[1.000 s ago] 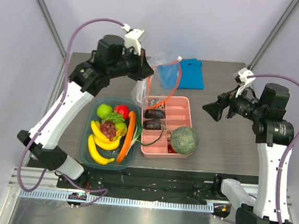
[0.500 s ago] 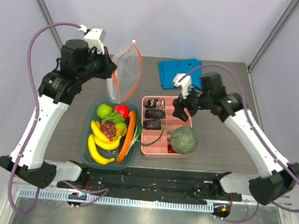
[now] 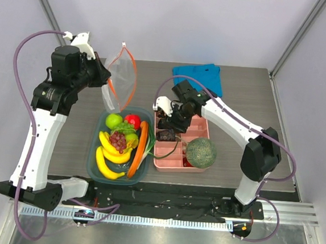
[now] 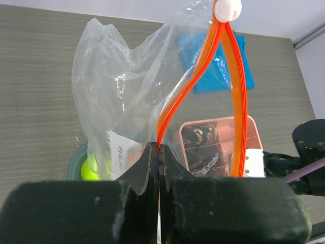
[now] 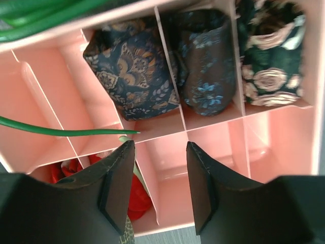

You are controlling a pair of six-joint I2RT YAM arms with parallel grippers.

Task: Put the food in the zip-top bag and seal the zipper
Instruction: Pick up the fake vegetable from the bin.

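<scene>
Grey-green netted melon (image 3: 201, 152) sits on the near right corner of the pink divided tray (image 3: 167, 166), where it was a second ago. Just left of the tray, a dark bin (image 3: 91, 164) holds bananas (image 3: 107, 161), a purple grape bunch (image 3: 118, 141), a carrot (image 3: 138, 151), a green apple (image 3: 113, 120) and a small red fruit (image 3: 133, 120). Over the tray's far left compartments is the right gripper (image 5: 161, 150). A second ago it hung well to the right of the tray, and it has since swung across and dipped in. Its jaws stand partly apart with nothing between them, above a pink cell next to three dark patterned cloth bundles (image 5: 134, 76). Left of the tray's far end, the left gripper (image 4: 159, 152) is pinched tight on the orange-red zipper (image 4: 238, 101) of the clear zip-top bag (image 4: 117, 91), whose mouth gapes. That bag hung over the tray's far edge a second ago and has now been carried off to the left. Beyond the tray lies a blue cloth (image 3: 200, 78).
</scene>
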